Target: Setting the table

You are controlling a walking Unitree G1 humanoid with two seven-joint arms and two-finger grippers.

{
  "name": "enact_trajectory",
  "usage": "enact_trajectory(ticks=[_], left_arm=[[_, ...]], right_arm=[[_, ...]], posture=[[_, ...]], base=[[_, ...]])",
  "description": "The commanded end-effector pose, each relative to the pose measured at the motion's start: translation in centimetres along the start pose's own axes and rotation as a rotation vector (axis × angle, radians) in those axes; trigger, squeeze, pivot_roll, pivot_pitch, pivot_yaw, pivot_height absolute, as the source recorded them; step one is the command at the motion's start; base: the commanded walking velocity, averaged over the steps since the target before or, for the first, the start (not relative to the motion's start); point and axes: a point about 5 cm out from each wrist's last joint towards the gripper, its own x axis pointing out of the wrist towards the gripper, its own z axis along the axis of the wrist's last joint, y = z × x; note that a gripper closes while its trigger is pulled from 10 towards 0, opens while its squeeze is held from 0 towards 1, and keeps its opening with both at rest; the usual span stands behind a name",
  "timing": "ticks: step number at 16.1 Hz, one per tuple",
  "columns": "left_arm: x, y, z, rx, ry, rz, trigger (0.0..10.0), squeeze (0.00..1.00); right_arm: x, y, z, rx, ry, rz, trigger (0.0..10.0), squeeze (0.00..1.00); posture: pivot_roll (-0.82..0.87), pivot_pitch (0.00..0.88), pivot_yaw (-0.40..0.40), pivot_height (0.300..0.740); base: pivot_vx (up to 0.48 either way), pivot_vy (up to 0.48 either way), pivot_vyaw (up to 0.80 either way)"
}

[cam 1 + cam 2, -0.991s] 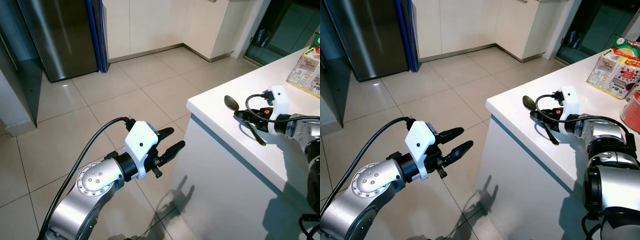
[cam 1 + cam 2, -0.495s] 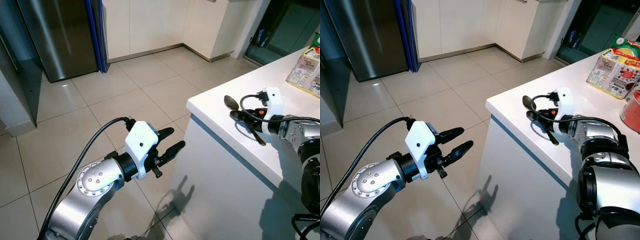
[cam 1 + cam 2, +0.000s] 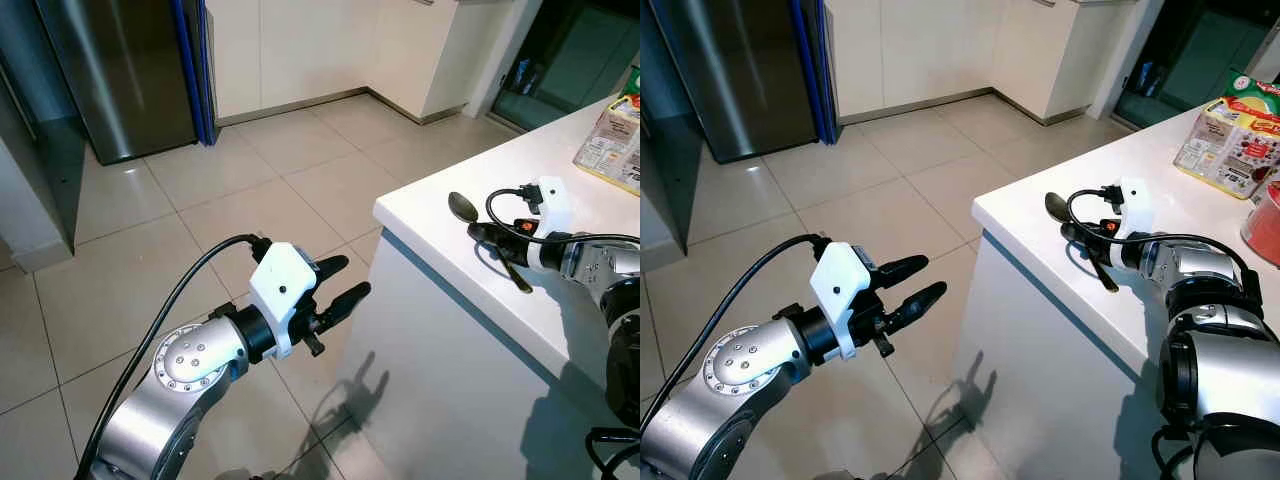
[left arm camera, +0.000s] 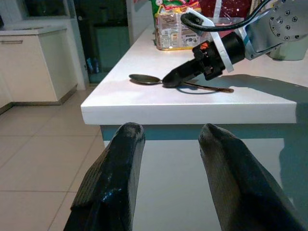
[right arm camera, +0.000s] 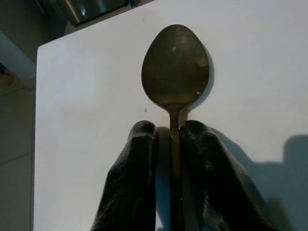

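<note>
At the right of the frame, the right gripper [image 3: 478, 233] is open around the handle of the spoon [image 5: 175, 72], which lies on the white counter [image 3: 430, 205] near its corner. At lower left, the left gripper [image 3: 345, 282] hangs over the tiled floor [image 3: 200, 200], fingers apart and empty.
</note>
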Motion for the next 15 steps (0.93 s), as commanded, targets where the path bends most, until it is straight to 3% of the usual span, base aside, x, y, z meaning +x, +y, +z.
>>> enact_trajectory(ticks=[1, 15], left_arm=[[0.18, -0.28, 0.09, -0.004, -0.001, -0.034, 10.0, 0.00], [0.06, -0.31, 0.12, -0.008, 0.001, -0.056, 10.0, 0.00]], right_arm=[[-0.37, -0.49, -0.65, -0.002, 0.044, -0.018, 0.0, 0.00], [-0.34, -0.31, -0.10, -0.004, 0.018, -0.003, 0.0, 0.00]], posture=[[0.01, 0.004, -0.079, 0.740], [0.01, 0.000, -0.078, 0.740]], base=[[0.000, 0.000, 0.00], [0.000, 0.000, 0.00]])
